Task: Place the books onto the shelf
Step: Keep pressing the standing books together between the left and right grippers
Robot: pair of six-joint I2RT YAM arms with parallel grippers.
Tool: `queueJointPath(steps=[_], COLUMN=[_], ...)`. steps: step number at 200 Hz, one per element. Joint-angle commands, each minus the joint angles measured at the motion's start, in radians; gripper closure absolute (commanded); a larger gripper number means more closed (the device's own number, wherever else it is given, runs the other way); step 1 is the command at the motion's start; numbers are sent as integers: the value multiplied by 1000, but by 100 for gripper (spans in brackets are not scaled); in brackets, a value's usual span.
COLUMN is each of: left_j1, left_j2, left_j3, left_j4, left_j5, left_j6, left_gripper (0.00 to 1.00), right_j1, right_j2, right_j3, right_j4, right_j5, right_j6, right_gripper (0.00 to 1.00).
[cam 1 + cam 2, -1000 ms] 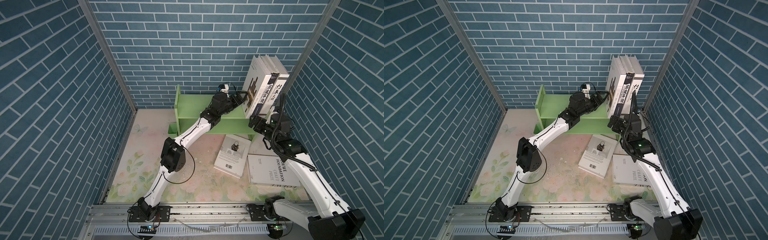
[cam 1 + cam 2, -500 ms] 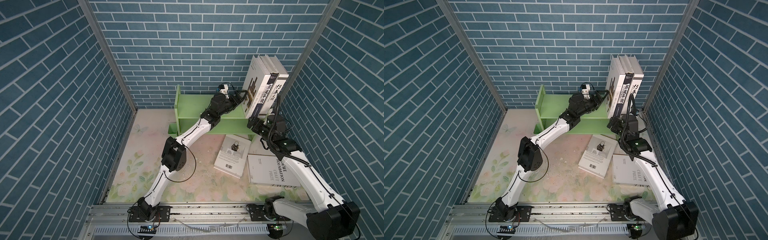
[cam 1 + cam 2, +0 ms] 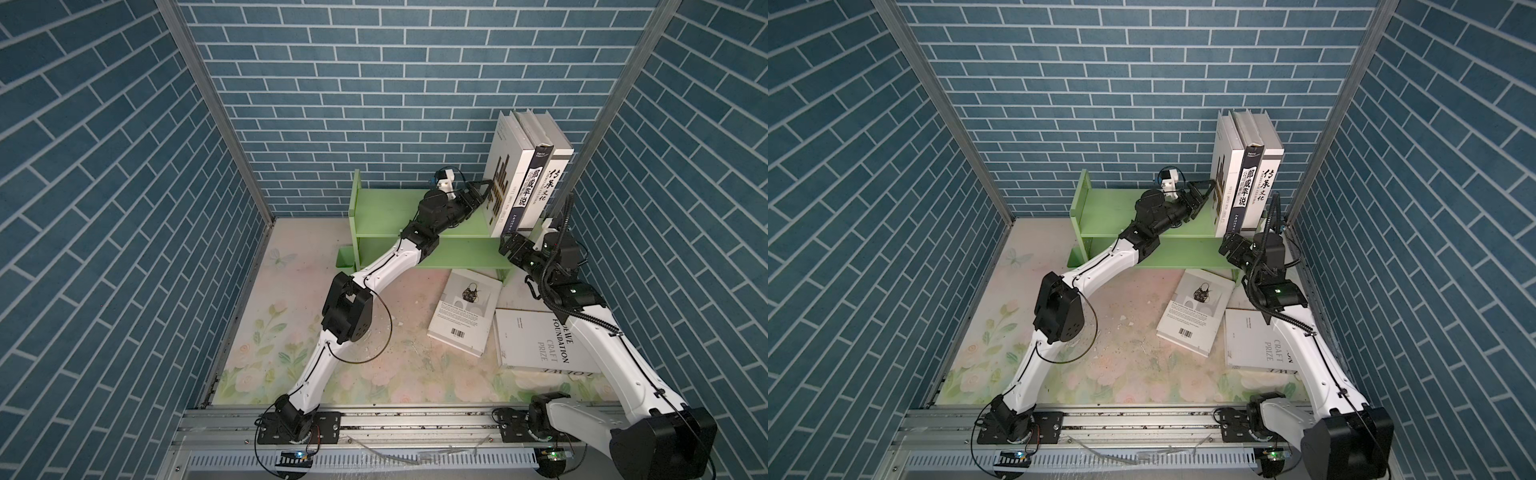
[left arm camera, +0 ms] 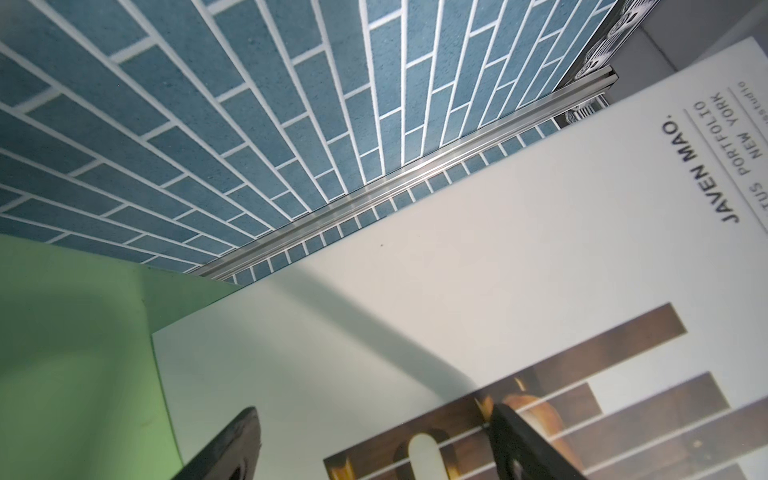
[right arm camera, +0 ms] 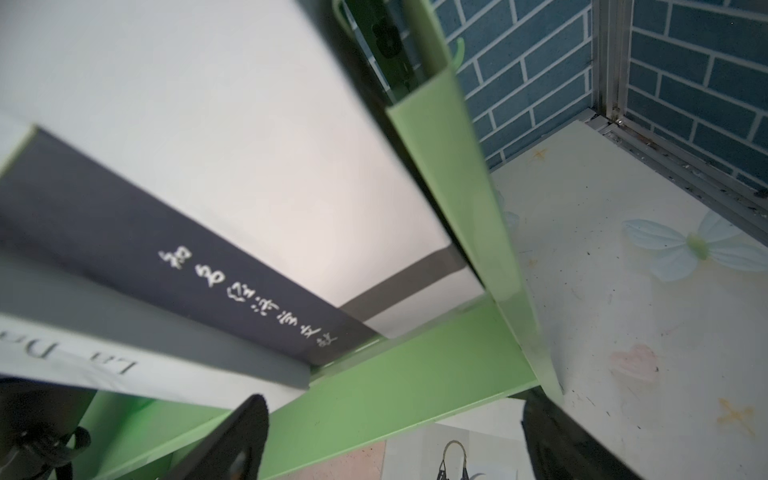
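Boxed in on three sides by blue brick walls (image 3: 374,104), with a floral mat (image 3: 291,332) for a surface. Backed a green shelf (image 3: 386,212) against the mat's rear edge, toward its right corner. Stood three upright books (image 3: 523,183) spine-out at the right end of the upper board, tilted a little. Left two more flat on the mat before the shelf's right front corner: a LOEWE book (image 3: 536,340) near the mat's right edge, partly under the right arm, and just beside it a handbag book (image 3: 461,316), barcode up, one corner at the shelf's foot. Reached the left gripper (image 3: 487,193) across the upper board, fingers (image 4: 232,444) spread wide, tips at the cover of the leftmost upright book, gripping nothing. Hung the right gripper (image 3: 508,245) at the shelf's right front corner below those books, fingers wide apart too, empty.

Judged both flat books stiff, fairly heavy and smooth-covered, so likely to slide. Best taken across the thickness at a free long edge, probably after tipping that edge up, with no gap visible beneath. Plenty of bare board left of the upright books once the left arm clears; lower board bare as well. Tight along the mat's right edge, close under the wall.
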Motion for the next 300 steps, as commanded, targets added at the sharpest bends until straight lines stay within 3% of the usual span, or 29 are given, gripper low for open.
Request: queueJointPath(steps=[1,66,229,300], left_j1=[6,9,11,11], left_j2=[10,10,57,59], left_j3=[-39,-45,33,39], left_j4=[-74,-59,-86,-97], left_j5=[19,22,41,41], left_j6=[-4,-18,-17,-13], left_gripper=[12,12,11,11], right_j1=[-16,-59,-62,-63], right_j2=[-14,-31,74,51], right_j3=[1,-15,-4,-18], right_j4=[74,79,204,192], right_j5=[-95,-269,-198,-174], right_j6=[48,68,124,121], right_gripper=[5,5,6,6])
